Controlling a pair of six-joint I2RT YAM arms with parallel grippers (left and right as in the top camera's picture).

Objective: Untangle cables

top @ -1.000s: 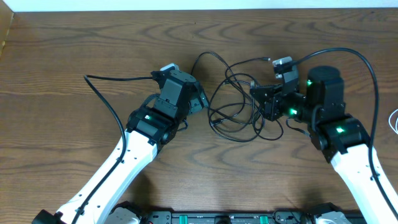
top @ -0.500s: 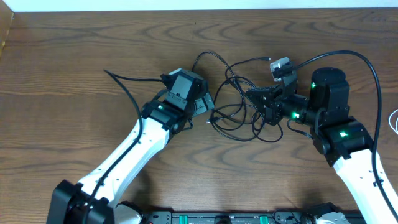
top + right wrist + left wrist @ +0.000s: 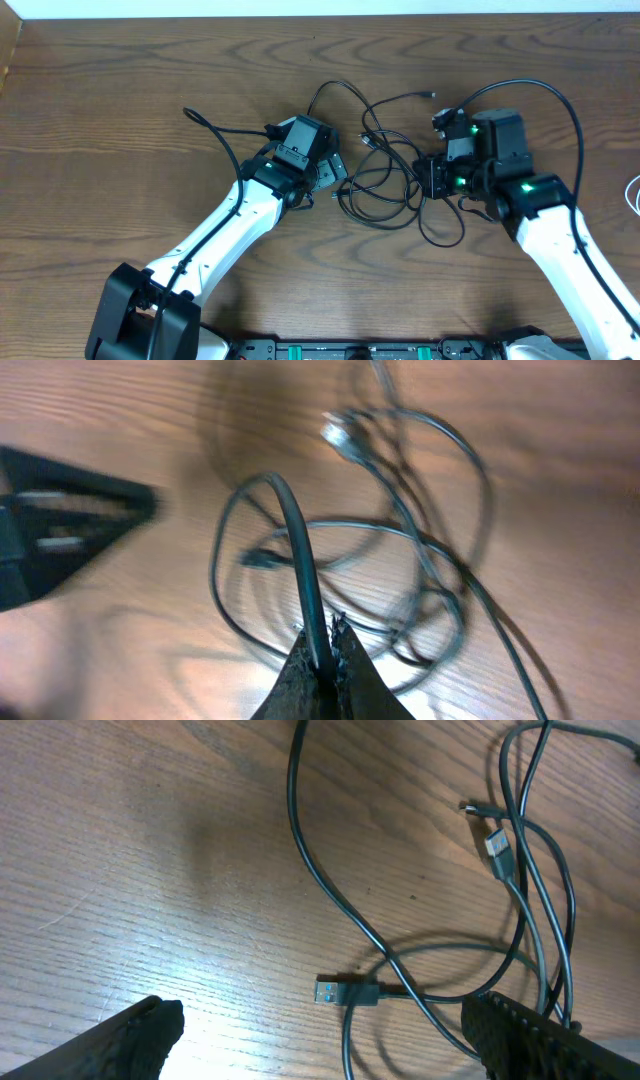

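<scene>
The black cables (image 3: 385, 180) lie in a loose tangle of loops on the wooden table (image 3: 120, 90), midway between the two arms. The left gripper (image 3: 338, 180) stands wide apart at the tangle's left edge, holding nothing, with a USB plug (image 3: 333, 990) lying on the table between its fingers. The right gripper (image 3: 325, 650), at the tangle's right side, is clamped on one black strand. A white cord (image 3: 634, 195) shows at the far right edge.
</scene>
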